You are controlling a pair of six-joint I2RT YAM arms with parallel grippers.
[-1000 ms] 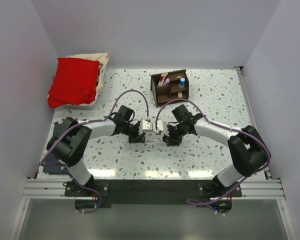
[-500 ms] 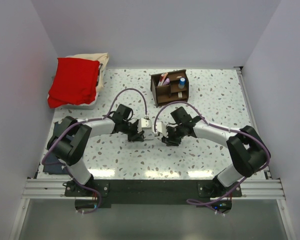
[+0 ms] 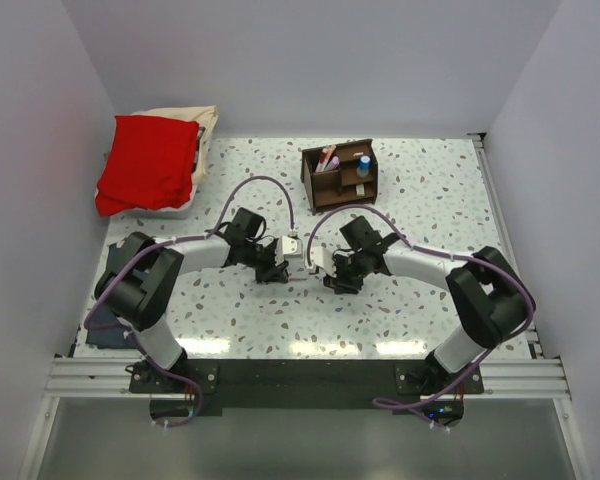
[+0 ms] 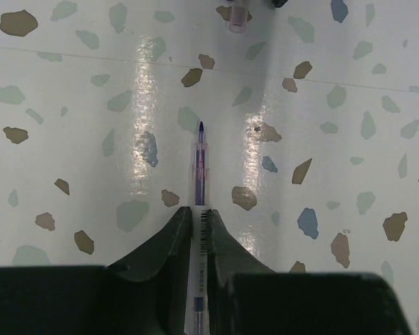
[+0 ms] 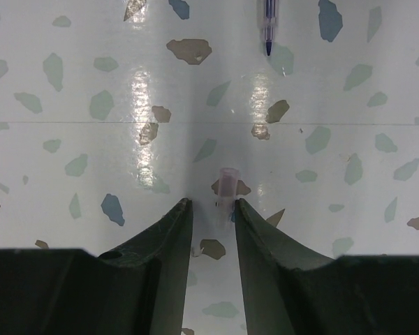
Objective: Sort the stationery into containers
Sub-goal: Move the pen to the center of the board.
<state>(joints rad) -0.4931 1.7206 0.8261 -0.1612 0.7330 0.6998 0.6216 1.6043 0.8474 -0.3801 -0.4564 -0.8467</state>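
My left gripper (image 4: pixel 199 211) is shut on a thin white pen (image 4: pixel 199 164) whose blue tip points away, low over the table. My right gripper (image 5: pixel 211 202) is open, with a small translucent pinkish pen cap (image 5: pixel 227 187) between its fingers, close to the right finger. The cap also shows at the top of the left wrist view (image 4: pixel 236 17), and the pen's tip in the right wrist view (image 5: pixel 268 28). In the top view the two grippers (image 3: pixel 288 250) (image 3: pixel 317 262) face each other at mid-table. The brown wooden organizer (image 3: pixel 340 185) stands behind them and holds pink and white pens and a blue-and-white cylinder.
A red cloth (image 3: pixel 148 162) lies on a white bin at the back left. A folded blue-grey cloth (image 3: pixel 102 328) lies at the front left, under the left arm. White walls enclose the speckled table (image 3: pixel 430 200).
My right gripper has moved a little left, toward the left gripper. The left gripper has edged back slightly and still holds the pen.
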